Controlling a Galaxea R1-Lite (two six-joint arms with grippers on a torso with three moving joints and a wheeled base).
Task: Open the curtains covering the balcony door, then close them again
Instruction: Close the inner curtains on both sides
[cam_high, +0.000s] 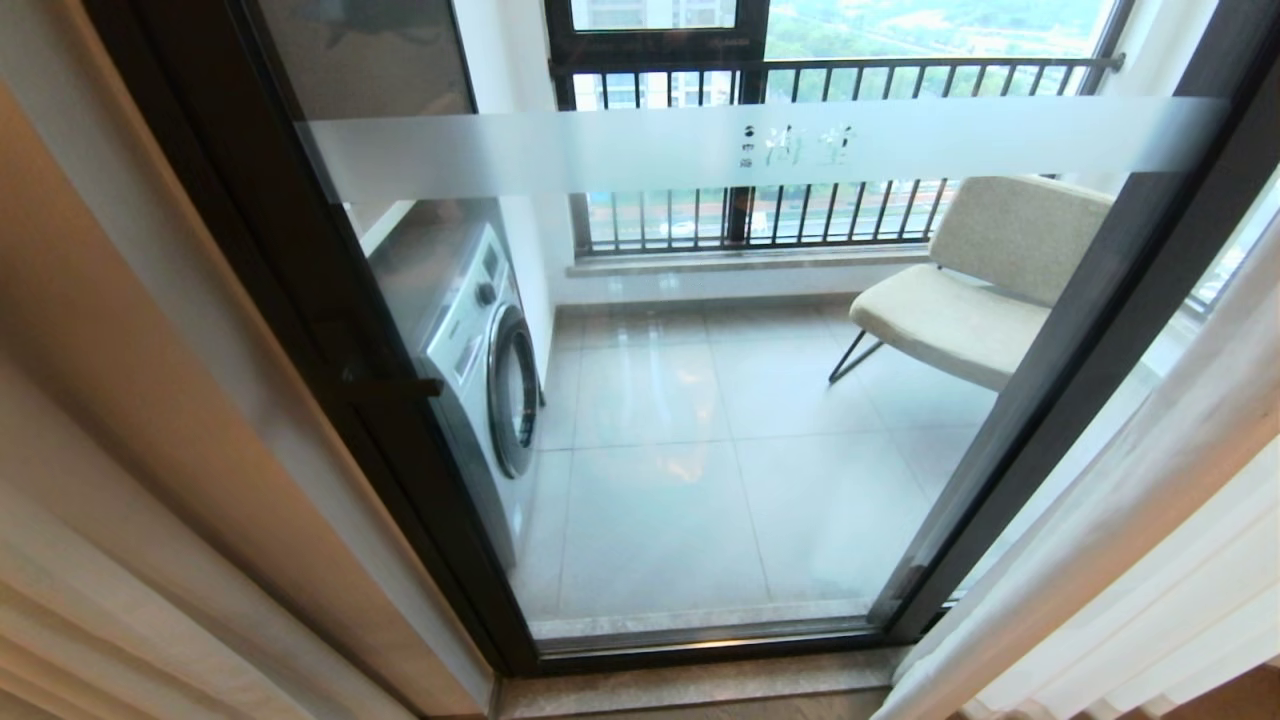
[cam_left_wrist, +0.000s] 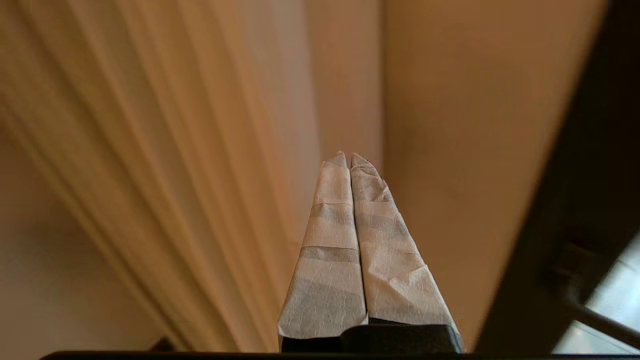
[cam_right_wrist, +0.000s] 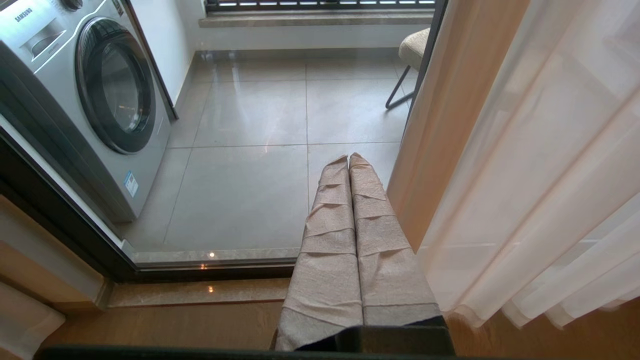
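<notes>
Curtains (cam_high: 1150, 520) bunched at both sides, balcony door (cam_high: 700, 400) glass uncovered. Left tool (cam_left_wrist: 348, 156) pressed together, empty, near beige folds. Right tool (cam_right_wrist: 348, 157) pressed together too, beside sheer layer (cam_right_wrist: 540, 175).

You see each gripper as two long tapered fingers wrapped in creased, pale cloth-like tape: greyish-white on the left gripper (cam_left_wrist: 348, 156), beige on the right gripper (cam_right_wrist: 348, 158). Both rise from black mounts.
</notes>
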